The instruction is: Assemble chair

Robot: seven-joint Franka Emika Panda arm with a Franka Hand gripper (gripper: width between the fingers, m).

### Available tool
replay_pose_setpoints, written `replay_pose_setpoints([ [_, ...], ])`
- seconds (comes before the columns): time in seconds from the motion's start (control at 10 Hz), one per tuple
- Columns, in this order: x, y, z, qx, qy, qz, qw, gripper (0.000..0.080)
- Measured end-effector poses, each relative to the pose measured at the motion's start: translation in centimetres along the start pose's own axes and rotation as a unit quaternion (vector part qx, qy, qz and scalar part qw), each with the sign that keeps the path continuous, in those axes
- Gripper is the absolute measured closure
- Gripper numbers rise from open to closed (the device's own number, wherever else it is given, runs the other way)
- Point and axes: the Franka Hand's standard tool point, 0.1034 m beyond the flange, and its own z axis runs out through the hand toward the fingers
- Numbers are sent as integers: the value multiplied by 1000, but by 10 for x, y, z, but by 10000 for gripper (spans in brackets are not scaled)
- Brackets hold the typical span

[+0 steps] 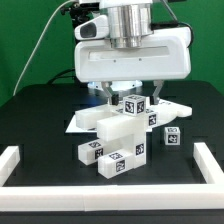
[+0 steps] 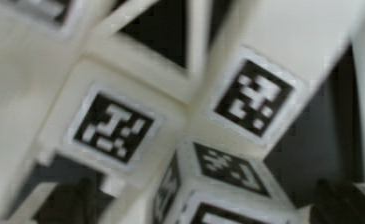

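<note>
1. The chunky matte-white plastic chair pieces [image 1: 115,140], marked with black-and-white square tags, are clustered at the centre of the exterior view. They are set on the matte black table [image 1: 40,115], well inside the low white border rail [image 1: 12,165] at the lower edge.
2. The two-finger gripper [image 1: 125,92] of the glossy white robot arm [image 1: 130,50] is held at the upper centre, directly over the cluster. The uppermost tagged block [image 1: 133,103] is seen just below its palm.
3. The fingers are apart, not clamped on that block.
4. The step in hand is judged to be a grasp or a seating of that block. It is best done with the jaws squared to two flat opposite faces, the descent made vertically, and the neighbouring pieces left undisturbed.
5. In the wrist view blurred tagged white faces [image 2: 111,128] are shown at close range. It cannot be decided which piece each face belongs to.
6. The far side of the cluster is hidden by the gripper body.
</note>
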Motion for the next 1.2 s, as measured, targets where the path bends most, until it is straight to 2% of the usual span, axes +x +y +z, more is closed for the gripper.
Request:
replay_pose_setpoints([
  [0.1, -2, -1, 1, -2, -2, -54, 999, 157],
  [0.4, -1, 1, 1, -4, -2, -149, 989, 151],
  [0.5, 6, 3, 1, -11, -2, -293, 956, 151],
  [0.6, 9, 6, 2, -11, -1, -345, 938, 151],
  [0.8, 8, 6, 2, -11, -2, -317, 948, 162],
  [1.0, 8, 6, 3, -11, -1, -262, 965, 519],
  [1.2, 8, 6, 3, -11, 0, -195, 981, 516],
])
